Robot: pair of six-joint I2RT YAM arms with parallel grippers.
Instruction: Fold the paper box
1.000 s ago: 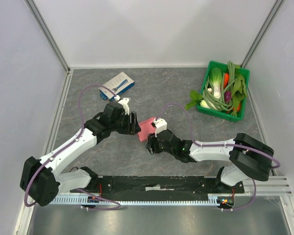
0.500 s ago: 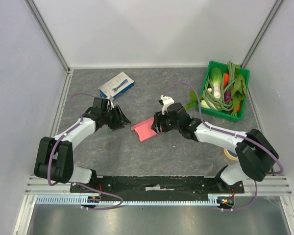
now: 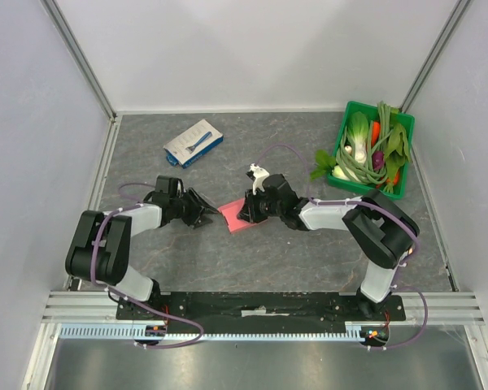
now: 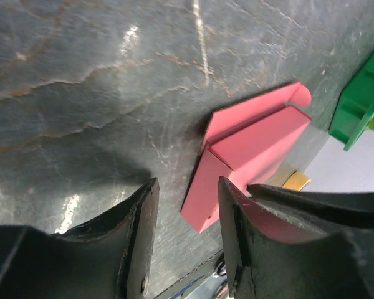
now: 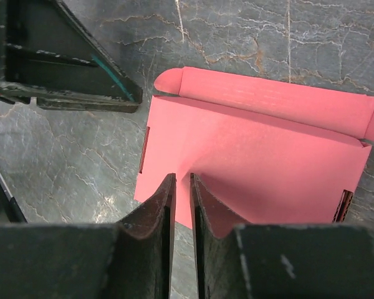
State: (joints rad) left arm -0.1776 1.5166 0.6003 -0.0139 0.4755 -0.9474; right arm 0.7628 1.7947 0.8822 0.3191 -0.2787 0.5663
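The pink paper box (image 3: 234, 219) lies flat and partly folded on the grey table, between both grippers. In the left wrist view the paper box (image 4: 252, 149) sits just beyond my left gripper (image 4: 187, 184), which is open with nothing between its fingers (image 4: 140, 237). In the top view the left gripper (image 3: 205, 213) is at the box's left edge. My right gripper (image 5: 182, 178) has its jaws almost together, only a thin slit between them, tips down on the box's top panel (image 5: 255, 162). No card shows between them. From above, the right gripper (image 3: 248, 211) covers the box's right part.
A white-and-blue box (image 3: 193, 142) lies at the back left. A green basket (image 3: 400, 122) of vegetables stands at the back right, its corner also in the left wrist view (image 4: 361, 106). The left gripper's fingers (image 5: 68, 68) show beside the box in the right wrist view.
The right gripper moved left onto the box and closed its jaws almost fully. The left gripper came down to the box's left edge and narrowed somewhat. The box barely shifted.
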